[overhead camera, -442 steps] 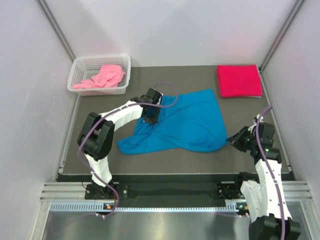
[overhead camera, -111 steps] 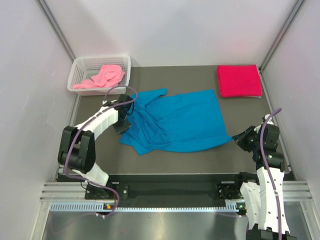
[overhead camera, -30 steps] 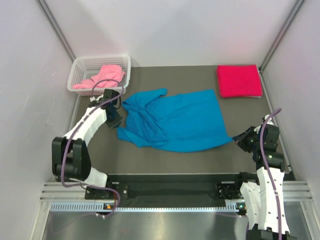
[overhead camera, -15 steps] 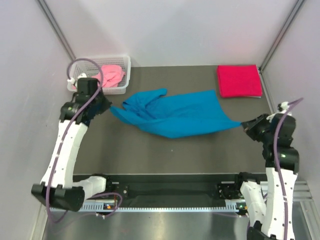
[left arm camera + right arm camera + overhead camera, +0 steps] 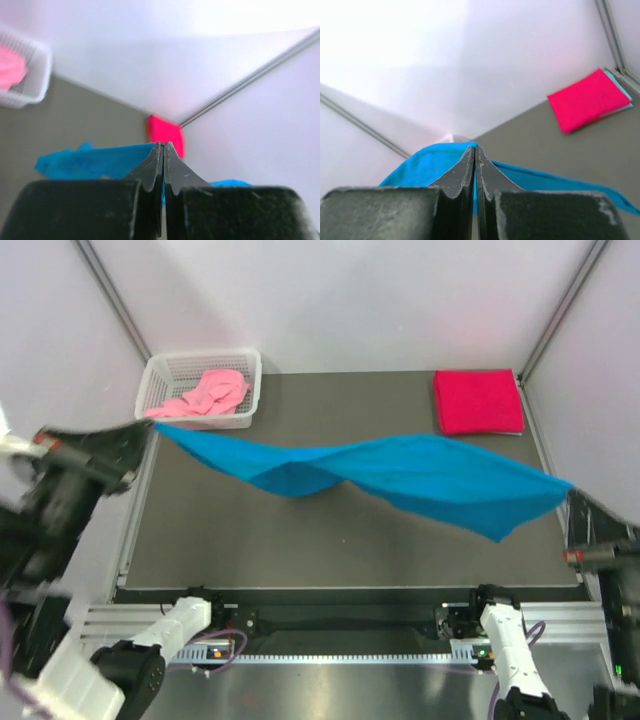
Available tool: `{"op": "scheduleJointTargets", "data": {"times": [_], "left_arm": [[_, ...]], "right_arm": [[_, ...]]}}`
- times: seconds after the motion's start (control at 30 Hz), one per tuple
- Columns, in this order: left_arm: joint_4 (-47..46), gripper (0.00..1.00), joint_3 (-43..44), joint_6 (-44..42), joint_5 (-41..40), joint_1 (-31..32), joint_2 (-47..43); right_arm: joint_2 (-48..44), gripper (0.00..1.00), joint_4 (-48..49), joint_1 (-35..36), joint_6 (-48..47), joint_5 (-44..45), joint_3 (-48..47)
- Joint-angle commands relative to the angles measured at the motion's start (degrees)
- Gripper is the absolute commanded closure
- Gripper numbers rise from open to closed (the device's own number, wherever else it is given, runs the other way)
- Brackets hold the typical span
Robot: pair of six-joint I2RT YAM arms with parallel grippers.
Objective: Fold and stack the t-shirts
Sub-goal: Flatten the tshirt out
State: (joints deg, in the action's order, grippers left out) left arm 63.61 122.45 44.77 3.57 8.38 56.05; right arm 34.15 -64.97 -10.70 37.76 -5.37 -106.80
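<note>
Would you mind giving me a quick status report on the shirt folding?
Left gripper and right gripper both shut on the blue shirt, stretched in the air between them. Red shirt folded at the back. Pink shirt in basket. Nothing in the way.

A t-shirt (image 5: pixel 400 478) hangs stretched above the table (image 5: pixel 250 540), basket (image 5: pixel 160 372) behind-left, folded shirt (image 5: pixel 477 401) behind-right.

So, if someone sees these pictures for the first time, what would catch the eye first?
The bright blue t-shirt, stretched in the air across the table, held at its ends by the left gripper and right gripper. Next, the folded crimson t-shirt at the far right corner, and the pink t-shirt in the white basket far left.
</note>
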Motion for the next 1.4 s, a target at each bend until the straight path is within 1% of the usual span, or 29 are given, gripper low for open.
{"op": "scheduleJointTargets", "data": {"times": [0.0,0.07,0.17,0.2,0.27,0.3,0.33,0.37,0.4,0.47,0.53,0.57,0.63,0.67,0.73,0.77,0.83,0.87,0.93,1.0,1.03,1.07,1.13,1.17,1.23,1.27,1.3,1.33,1.37], "left_arm": [[5.6,1.0,10.4,2.7,2.6,0.0,-2.0],[5.3,1.0,11.0,2.8,3.6,0.0,-1.7],[2.5,1.0,2.9,-0.1,1.7,0.0,-0.8],[1.1,1.0,0.3,-1.0,0.2,0.0,-0.5],[-5.8,1.0,-7.3,-2.9,-1.7,0.1,0.4],[-7.8,1.0,-9.1,-3.3,-5.6,0.0,1.2],[-10.8,1.0,-11.5,-3.5,-6.7,0.0,3.2],[-15.3,1.0,-14.3,-3.6,-8.0,0.0,4.6],[-16.8,1.0,-14.3,-3.7,-10.1,0.0,6.7],[-21.3,1.0,-13.1,-3.2,-11.0,0.0,13.6],[-24.8,1.0,-11.0,-2.9,-9.6,0.0,21.0],[-29.8,1.0,-9.1,-1.9,-9.0,0.0,23.2],[-33.8,1.0,-6.6,-0.7,-7.9,0.0,30.0],[-34.4,1.0,-1.8,0.1,-7.9,0.0,32.5],[-33.6,1.0,5.2,0.2,-7.7,0.0,39.8],[-32.9,1.0,13.4,0.7,-7.1,-0.1,41.9],[-33.5,1.0,19.7,1.5,-4.8,0.0,45.6],[-34.4,1.0,21.7,2.6,-3.9,0.1,45.6],[-36.3,1.0,20.9,3.1,-3.9,0.1,42.8],[-37.9,1.0,15.6,2.3,-4.1,0.3,39.2],[-40.5,1.0,12.8,1.9,-4.0,0.4,35.1],[-41.5,1.0,6.4,1.0,-4.0,0.4,33.2],[-42.3,1.0,0.2,-0.5,-4.8,0.4,27.7],[-42.6,1.0,-6.3,-1.8,-5.2,0.4,26.0],[-42.7,1.0,-12.9,-2.4,-4.3,0.4,20.1],[-44.1,1.0,-20.3,-2.2,-3.9,0.4,17.8],[-44.4,1.0,-23.9,-1.9,-3.8,0.4,13.2],[-44.0,1.0,-30.3,-1.0,-1.5,0.4,10.9],[-43.1,1.0,-33.3,-0.7,-0.7,0.4,8.6]], "right_arm": [[-1.2,1.0,-9.0,0.4,2.3,0.1,-3.7],[-1.6,1.0,-7.7,0.5,3.4,-2.3,-2.3],[0.6,1.0,-4.0,0.4,3.8,-3.5,0.4],[1.3,1.0,1.0,0.3,3.1,-3.5,1.9],[3.9,1.0,6.4,0.4,2.3,-3.3,7.1],[4.9,1.0,12.3,0.3,1.8,-2.9,8.9],[5.7,1.0,16.1,0.4,2.4,-2.6,11.2],[7.5,1.0,20.5,0.4,3.3,-3.2,16.5],[9.1,1.0,28.2,0.4,4.6,-3.9,18.5],[16.0,1.0,33.7,0.4,5.4,-6.5,20.9],[21.4,1.0,41.0,0.4,5.7,-9.9,20.4],[27.1,1.0,42.6,0.6,4.7,-10.8,17.3],[32.9,1.0,43.5,0.9,3.3,-10.5,12.5],[38.3,1.0,43.2,0.9,1.8,-10.6,6.4],[43.3,1.0,40.0,0.9,0.0,-10.2,-1.1],[47.5,1.0,36.7,0.8,-1.7,-10.1,-9.3],[51.7,1.0,33.9,0.7,-3.6,-10.4,-17.3],[52.6,1.0,30.5,0.4,-4.5,-10.1,-24.3],[52.7,1.0,28.7,-0.2,-4.9,-10.4,-28.3],[50.3,1.0,29.2,-1.2,-4.4,-10.8,-25.0],[46.9,1.0,29.7,-1.3,-4.8,-10.7,-22.6],[45.0,1.0,31.3,-1.5,-6.5,-10.7,-16.6],[40.9,1.0,33.1,-1.6,-7.9,-8.6,-9.3],[37.3,1.0,33.8,-2.1,-8.7,-8.3,-2.9],[32.5,1.0,33.8,-2.3,-9.2,-7.8,3.0],[30.8,1.0,34.0,-2.4,-9.8,-8.0,9.1],[29.2,1.0,33.9,-2.5,-10.1,-8.0,12.3],[26.3,1.0,33.1,-2.4,-10.2,-6.7,18.0],[24.9,1.0,29.0,-2.5,-10.2,-5.3,20.2]]}}
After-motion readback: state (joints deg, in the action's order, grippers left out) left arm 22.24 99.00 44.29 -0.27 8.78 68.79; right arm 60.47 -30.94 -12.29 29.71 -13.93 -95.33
